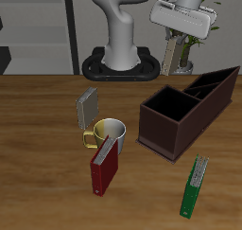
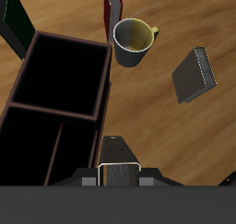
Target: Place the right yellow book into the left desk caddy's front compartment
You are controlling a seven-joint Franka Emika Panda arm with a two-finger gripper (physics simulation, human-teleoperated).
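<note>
My gripper (image 1: pixel 171 61) is high above the table's back, above and behind the left desk caddy (image 1: pixel 161 130). It is shut on the right yellow book (image 1: pixel 170 52), a thin beige-tan book that hangs upright. In the wrist view the book's edge (image 2: pixel 118 174) shows between my fingers, at the gripper (image 2: pixel 118 180). The caddy (image 2: pixel 105 85) is a long dark maroon-brown open box with partitions: one large compartment and narrower ones beside it. All look empty.
A grey book (image 1: pixel 87 107) (image 2: pixel 194 75) stands tilted beside a yellow-lined mug (image 1: pixel 110 132) (image 2: pixel 134 41). A dark red book (image 1: pixel 103 168) (image 2: pixel 112 6) stands in front of the mug. A green book (image 1: pixel 195 186) (image 2: pixel 17 17) stands near the front edge.
</note>
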